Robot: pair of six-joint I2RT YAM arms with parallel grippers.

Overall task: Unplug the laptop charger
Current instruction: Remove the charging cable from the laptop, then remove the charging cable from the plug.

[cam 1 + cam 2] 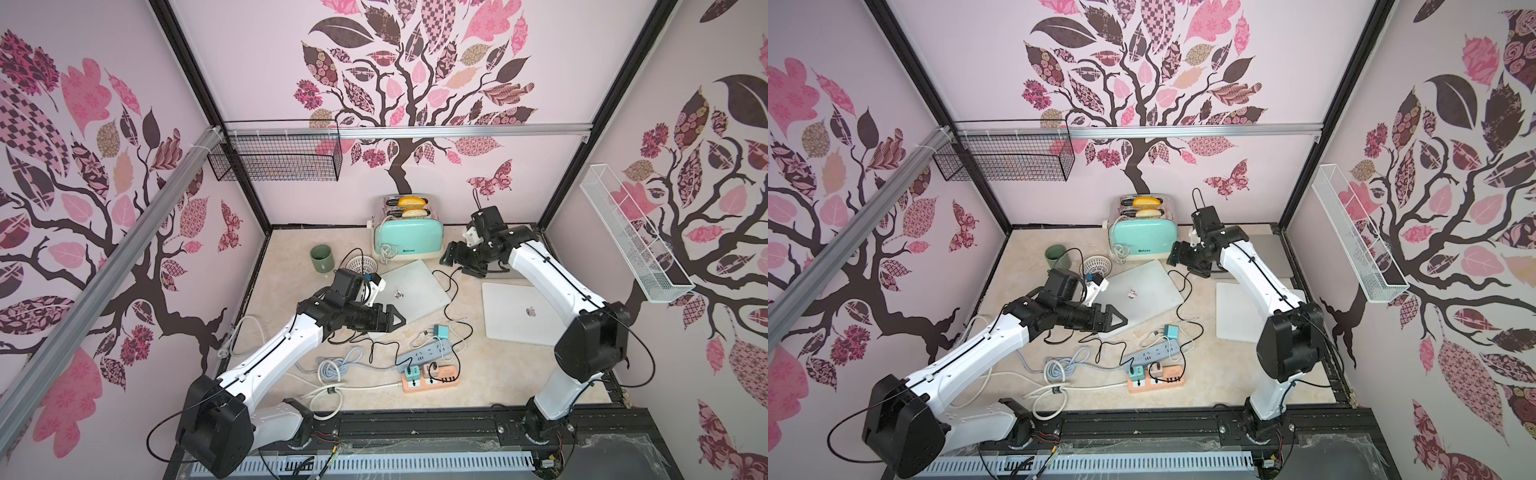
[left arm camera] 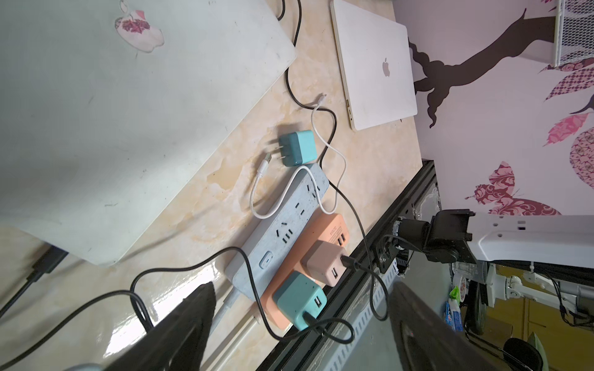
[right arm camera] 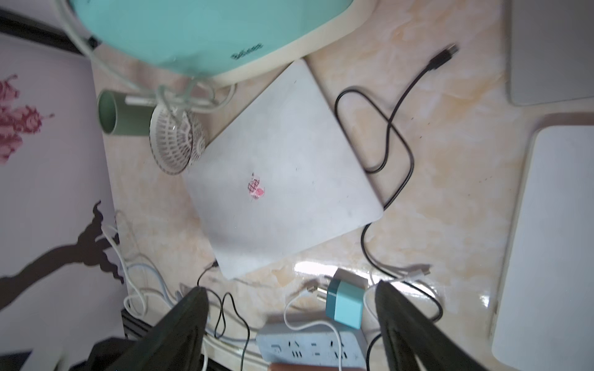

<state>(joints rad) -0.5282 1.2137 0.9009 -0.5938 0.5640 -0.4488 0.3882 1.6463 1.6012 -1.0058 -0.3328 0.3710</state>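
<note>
Hovers near black charger plug point(image 3: 445, 57) lying free on pale marble surface point(image 3: 450, 192).
Holds left pincer point(image 2: 302, 286) and right pincer point(image 3: 289, 286) wide apart, empty.

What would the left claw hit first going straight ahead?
Probably the teal charger plugged into the orange strip: it sits dead ahead of the left claw in the wrist view, though depth is unclear.
</note>
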